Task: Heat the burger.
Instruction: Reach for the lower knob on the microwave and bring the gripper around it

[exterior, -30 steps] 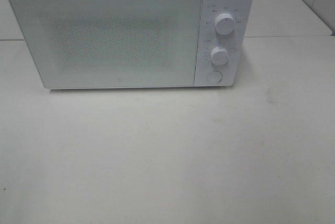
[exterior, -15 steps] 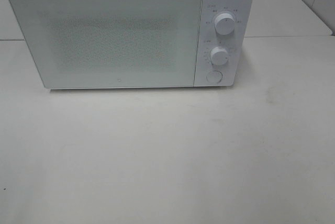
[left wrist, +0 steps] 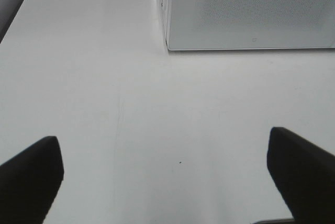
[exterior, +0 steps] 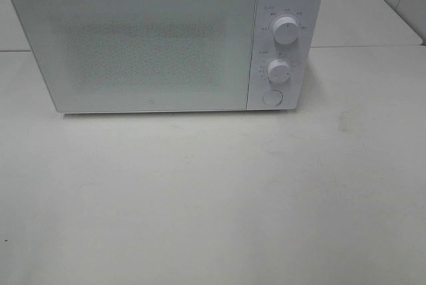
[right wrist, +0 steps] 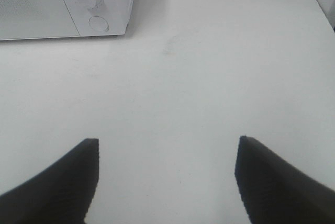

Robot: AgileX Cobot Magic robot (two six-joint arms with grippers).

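DESK: Nothing appears to have moved since the frames of a second ago?

PHOTOGRAPHER: Correct. Seen from the high camera, the white microwave (exterior: 163,38) stands exactly as it did at the back of the pale table (exterior: 213,198), its door (exterior: 133,48) shut as before.

DESK: What is on the control panel?

PHOTOGRAPHER: To the right of the door are an upper dial (exterior: 285,30), a lower dial (exterior: 279,71) beneath it and a round button (exterior: 271,97) at the bottom.

DESK: And the burger?

PHOTOGRAPHER: It shows in none of the three views. The door's panel is pale and dotted, and whether the burger sits behind it cannot be told.

DESK: Where are the arms?

PHOTOGRAPHER: Neither reaches into the high view. Each wrist camera shows its own dark fingers over bare tabletop, well short of the oven. The left gripper (left wrist: 163,145) faces the oven's front corner at the door end. Its jaws are spread wide, with nothing between them. The right gripper (right wrist: 166,140) looks toward the control-panel end, with the lower dial and the button in its view. Its jaws are likewise spread wide and hold nothing
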